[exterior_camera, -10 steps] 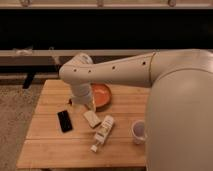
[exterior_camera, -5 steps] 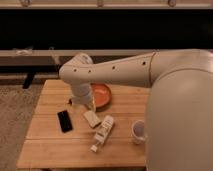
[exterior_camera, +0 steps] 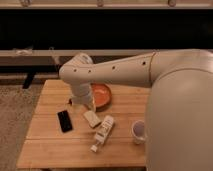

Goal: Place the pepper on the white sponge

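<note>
Tabletop (exterior_camera: 50, 145): white sponge (exterior_camera: 91, 118) just beside end effector (exterior_camera: 86, 104)

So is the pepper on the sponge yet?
Not yet. Nothing looks done: the white sponge lies bare on the table. Right now the hand is hovering beside the orange plate, just behind the sponge. The pepper is hidden from view, so setting it on the sponge is still left.
</note>
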Robot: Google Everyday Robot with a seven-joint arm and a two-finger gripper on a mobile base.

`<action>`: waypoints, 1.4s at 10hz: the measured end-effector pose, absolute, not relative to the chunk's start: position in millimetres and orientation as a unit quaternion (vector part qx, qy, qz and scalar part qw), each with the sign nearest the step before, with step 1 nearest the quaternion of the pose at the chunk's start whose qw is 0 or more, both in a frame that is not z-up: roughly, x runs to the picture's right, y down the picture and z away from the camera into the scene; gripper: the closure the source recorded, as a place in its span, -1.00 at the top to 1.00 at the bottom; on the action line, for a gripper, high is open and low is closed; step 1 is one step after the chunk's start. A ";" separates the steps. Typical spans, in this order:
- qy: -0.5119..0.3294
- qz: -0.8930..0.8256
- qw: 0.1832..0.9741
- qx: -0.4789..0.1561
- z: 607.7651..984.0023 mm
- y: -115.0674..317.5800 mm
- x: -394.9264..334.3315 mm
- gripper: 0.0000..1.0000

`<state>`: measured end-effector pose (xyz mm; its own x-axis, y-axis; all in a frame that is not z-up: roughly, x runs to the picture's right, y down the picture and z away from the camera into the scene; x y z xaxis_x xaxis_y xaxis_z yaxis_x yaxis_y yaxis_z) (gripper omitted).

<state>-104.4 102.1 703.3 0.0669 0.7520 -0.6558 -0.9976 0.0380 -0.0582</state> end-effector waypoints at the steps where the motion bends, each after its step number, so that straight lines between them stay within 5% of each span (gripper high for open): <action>1: 0.234 0.642 0.681 -0.263 703.3 102.1 -104.4 0.30; 9: 0.235 0.641 0.682 -0.262 705.1 101.3 -105.6 0.30; 14: 0.242 0.657 0.669 -0.249 761.7 69.0 -155.4 0.30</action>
